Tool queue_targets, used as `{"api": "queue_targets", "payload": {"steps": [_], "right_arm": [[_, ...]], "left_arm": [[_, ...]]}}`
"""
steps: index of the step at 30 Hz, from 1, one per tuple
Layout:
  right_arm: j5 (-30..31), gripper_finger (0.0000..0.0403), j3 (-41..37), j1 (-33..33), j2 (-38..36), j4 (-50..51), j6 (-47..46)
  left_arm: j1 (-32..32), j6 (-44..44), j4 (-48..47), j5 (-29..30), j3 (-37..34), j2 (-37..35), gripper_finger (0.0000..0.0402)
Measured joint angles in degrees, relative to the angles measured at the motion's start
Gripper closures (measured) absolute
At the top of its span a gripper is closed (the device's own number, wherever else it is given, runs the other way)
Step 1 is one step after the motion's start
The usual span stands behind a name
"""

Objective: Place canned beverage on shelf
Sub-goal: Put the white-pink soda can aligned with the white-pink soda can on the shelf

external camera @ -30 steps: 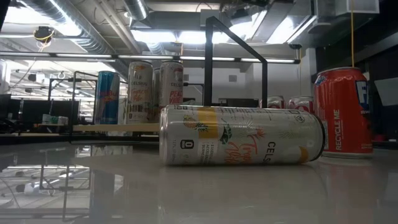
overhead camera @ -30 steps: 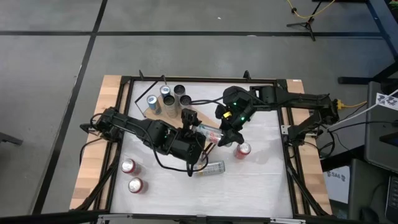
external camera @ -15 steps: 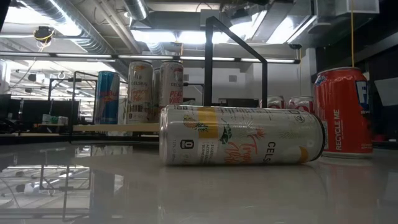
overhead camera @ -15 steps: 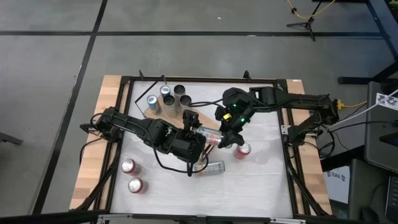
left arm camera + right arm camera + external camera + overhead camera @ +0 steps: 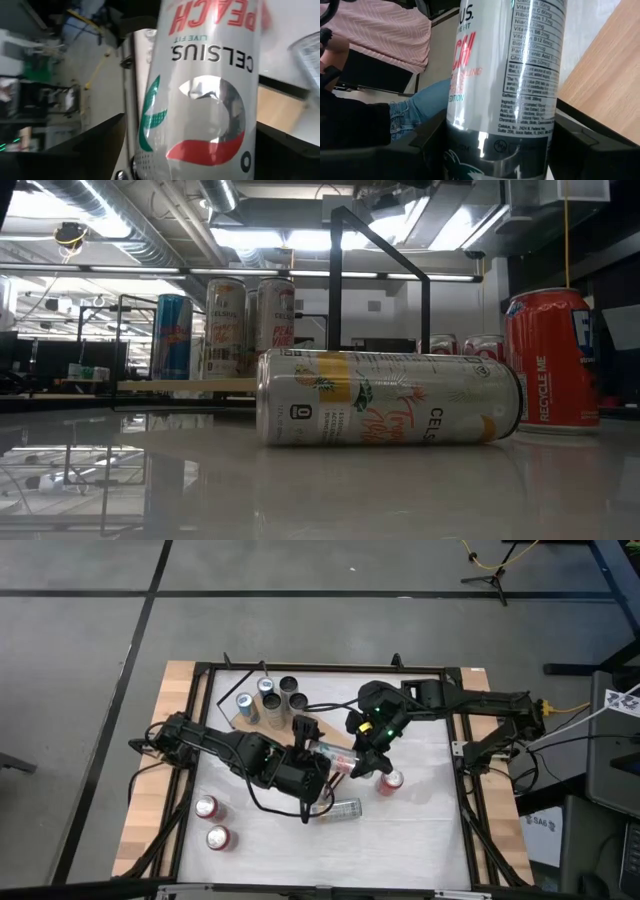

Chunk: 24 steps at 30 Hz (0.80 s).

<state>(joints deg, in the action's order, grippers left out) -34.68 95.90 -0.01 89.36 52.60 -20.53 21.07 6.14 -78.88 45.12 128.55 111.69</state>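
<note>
CHANGE: hardly anything had shifted in the last second; both arms met mid-table around the peach can [image 5: 338, 754], held off the tabletop | RIGHT: right gripper [image 5: 364, 762] clamped on the can | LEFT: left gripper [image 5: 312, 752] straddled it, possibly letting go; grip could not be told | SHELF: shelf [image 5: 240, 723] at 10 o'clock from the can, several standing cans [image 5: 272, 696] on it | MEANING: likely a handover, placing not yet done

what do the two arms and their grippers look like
Both are black, jointed arms of blocky, rounded segments, with loose black cables looping beside them. The left arm ends in a bulky black wrist block; the right arm shows small green lights near its wrist. The left gripper and right gripper each have two flat, dark, matte fingers. A small yellow patch can be made out near the right arm's wrist.
</note>
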Motion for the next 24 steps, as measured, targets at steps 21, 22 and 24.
{"api": "queue_targets", "payload": {"steps": [21,22,24], "right_arm": [[1.36,0.0151,0.07,-10.56,-0.04,-0.31,4.63],[1.61,0.0151,0.07,-10.86,-0.04,-0.16,5.07],[1.45,0.0151,0.07,-11.24,-0.04,-0.09,5.74]], "left_arm": [[3.97,-17.36,-11.21,5.49,0.04,-5.07,0.0041],[4.08,-18.58,-11.05,5.94,0.04,-5.92,0.0041],[4.03,-21.06,-11.24,6.16,0.04,-7.67,0.0041]]}}
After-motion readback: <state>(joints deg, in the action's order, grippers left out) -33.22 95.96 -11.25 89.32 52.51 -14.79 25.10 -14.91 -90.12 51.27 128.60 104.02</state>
